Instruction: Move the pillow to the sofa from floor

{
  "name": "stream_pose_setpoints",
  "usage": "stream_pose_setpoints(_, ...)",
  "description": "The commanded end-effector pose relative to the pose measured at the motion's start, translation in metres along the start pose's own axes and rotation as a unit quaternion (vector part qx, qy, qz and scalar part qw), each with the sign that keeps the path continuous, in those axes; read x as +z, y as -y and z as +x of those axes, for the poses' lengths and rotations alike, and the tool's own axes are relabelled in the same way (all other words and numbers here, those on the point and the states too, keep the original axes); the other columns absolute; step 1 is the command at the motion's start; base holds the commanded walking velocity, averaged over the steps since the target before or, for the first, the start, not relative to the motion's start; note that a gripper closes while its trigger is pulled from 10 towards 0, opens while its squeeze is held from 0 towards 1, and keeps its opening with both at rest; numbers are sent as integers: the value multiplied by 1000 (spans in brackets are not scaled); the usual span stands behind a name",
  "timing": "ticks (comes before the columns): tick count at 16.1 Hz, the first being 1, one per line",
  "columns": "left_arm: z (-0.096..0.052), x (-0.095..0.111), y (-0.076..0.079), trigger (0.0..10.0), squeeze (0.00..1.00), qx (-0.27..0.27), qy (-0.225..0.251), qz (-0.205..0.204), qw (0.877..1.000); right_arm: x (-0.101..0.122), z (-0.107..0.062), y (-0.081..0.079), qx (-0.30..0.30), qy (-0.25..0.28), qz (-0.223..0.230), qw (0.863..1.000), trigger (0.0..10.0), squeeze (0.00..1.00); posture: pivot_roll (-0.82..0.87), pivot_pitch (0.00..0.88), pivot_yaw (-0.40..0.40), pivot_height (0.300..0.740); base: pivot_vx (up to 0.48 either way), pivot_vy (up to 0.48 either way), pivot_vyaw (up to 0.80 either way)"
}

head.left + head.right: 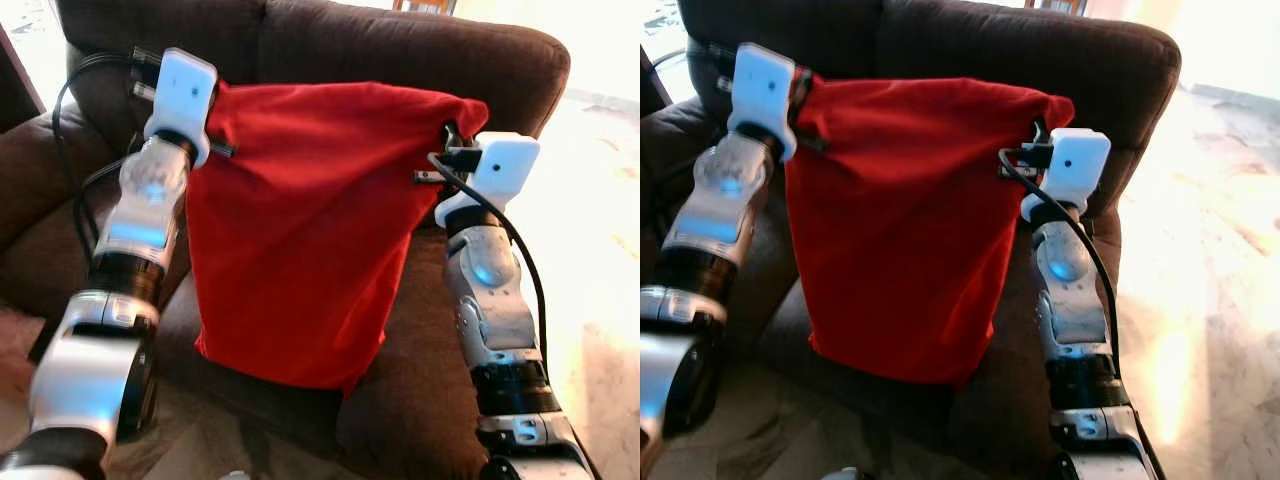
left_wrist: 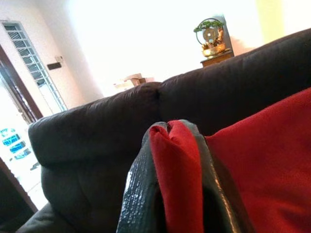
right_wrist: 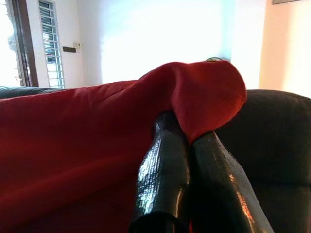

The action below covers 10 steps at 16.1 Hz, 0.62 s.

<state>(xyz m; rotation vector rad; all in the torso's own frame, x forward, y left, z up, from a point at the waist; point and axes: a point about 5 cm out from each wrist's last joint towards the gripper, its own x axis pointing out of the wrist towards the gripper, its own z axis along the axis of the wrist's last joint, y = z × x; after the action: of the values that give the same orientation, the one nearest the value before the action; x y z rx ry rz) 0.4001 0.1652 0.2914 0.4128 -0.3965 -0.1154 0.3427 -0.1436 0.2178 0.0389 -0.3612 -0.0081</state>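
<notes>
The left gripper (image 2: 177, 160) is pinching a fold of the soft red fabric pillow (image 1: 300, 230) between its two black fingers (image 2: 138, 189), at the pillow's upper left corner near the top of the left eye view. The right gripper (image 3: 189, 141) is clamping the opposite upper corner, its fingers (image 3: 163, 170) pressed tight together with the red cloth folding over their tips. Between the two, the pillow is hanging slack and flat like a sheet, its top edge stretching across the upper middle of the frame and its lower edge drooping toward the lower centre.

Directly behind the pillow, the dark brown leather sofa (image 1: 400, 50) is taking up most of the frame: its padded backrest is running along the top, and its seat cushion (image 1: 420, 390) is lying below and behind the hanging cloth. The pillow's lower edge is hanging in front of the seat; whether it is touching the leather I cannot tell. The two silver arms are flanking the pillow, the left one in front of the sofa's left part.

At the right edge of the frame, pale sunlit tiled floor (image 1: 600, 250) is lying open beside the sofa's side. In the left wrist view, a small ornament with green leaves (image 2: 211, 36) is standing on a wooden stand beyond the backrest, and a louvred window (image 2: 36, 73) is showing in the upper left.
</notes>
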Motion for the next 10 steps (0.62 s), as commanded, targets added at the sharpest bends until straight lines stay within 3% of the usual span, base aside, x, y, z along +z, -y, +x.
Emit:
stream_pose_setpoints(1, 9, 17, -2, 10000, 0, -4, 33, 18, 999, 4, -3, 5, -10, 13, 0, 1000, 10000, 0, 95, 55, -36, 740, 0, 0, 0)
stream_pose_setpoints(7, 20, 23, 10, 10000, 0, -27, 46, 9, 999, 8, -8, 14, -30, 20, -6, 999, 10000, 0, 83, 56, -25, 740, 0, 0, 0)
stream_pose_setpoints(10, 32, 40, 12, 10000, 0, -33, 65, 11, 997, 12, -10, 17, -39, 29, -6, 999, 10000, 0, 84, 54, -15, 740, 0, 0, 0)
